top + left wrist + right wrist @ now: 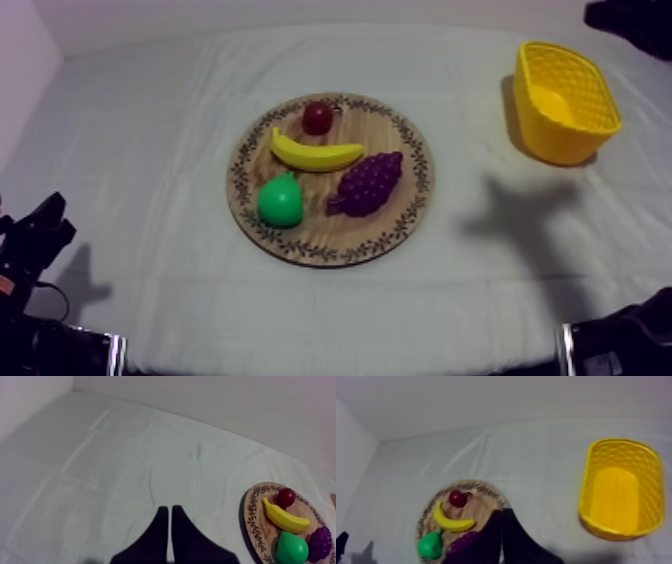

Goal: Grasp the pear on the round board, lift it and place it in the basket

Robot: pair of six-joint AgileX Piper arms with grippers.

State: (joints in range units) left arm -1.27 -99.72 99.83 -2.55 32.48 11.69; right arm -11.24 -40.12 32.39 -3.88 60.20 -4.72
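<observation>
Pear (280, 201): green, lying at 8 o'clock on the wooden board (330, 256), touched by neither hand. Banana (317, 154) across the board's middle; small red fruit (318, 117) at 12 o'clock; grapes (368, 183) at 3 o'clock.
Yellow basket (560, 145): empty, at 2 o'clock from the board, well apart.
Left hand (170, 509): clenched on nothing, over bare desk (150, 150).
Right hand (502, 512): clenched on nothing, tips towards the grapes.
Status, as judged: nothing done; approach, grasp, carry and release all remain.
</observation>
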